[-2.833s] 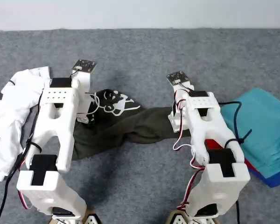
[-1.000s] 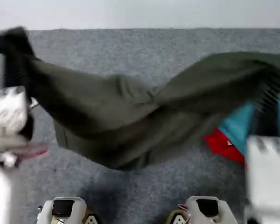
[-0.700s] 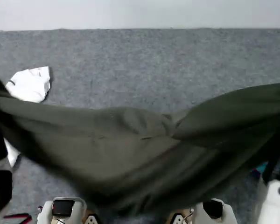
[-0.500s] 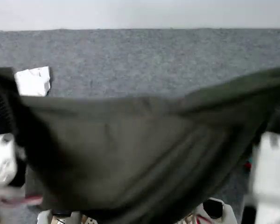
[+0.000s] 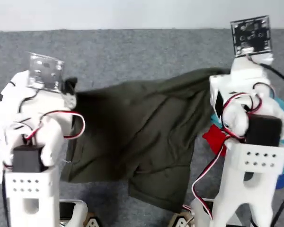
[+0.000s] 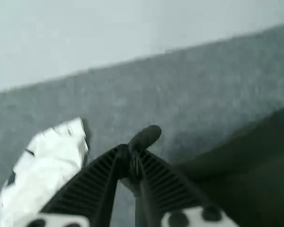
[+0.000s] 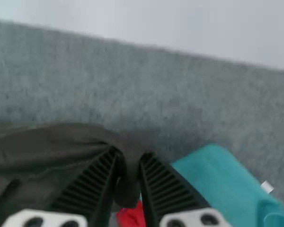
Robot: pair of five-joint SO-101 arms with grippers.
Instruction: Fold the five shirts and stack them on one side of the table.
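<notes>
The olive shirt (image 5: 146, 127) is held stretched between the 2 grippers. The left gripper (image 6: 134, 163) is pressed together on a dark corner of the cloth, which pokes out past its tips. The right gripper (image 7: 128, 175) is pinching a bunched fold of the same shirt. From each pinch the fabric runs inward toward the other gripper and sags below, and its lower part appears to rest on the grey table (image 5: 146, 52). A white shirt (image 6: 47, 165) lies beside the left gripper, while a teal shirt (image 7: 217, 179) and a red shirt (image 5: 214, 137) lie just below the right one.

The step in hand is judged to be spreading the shirt flat for folding. It would be done well if both pinches were held firm, the 2 grippers lowered level and together, and the cloth drawn taut so that no crease is laid in. The edge by the right gripper should be set down apart from the teal and red shirts.
</notes>
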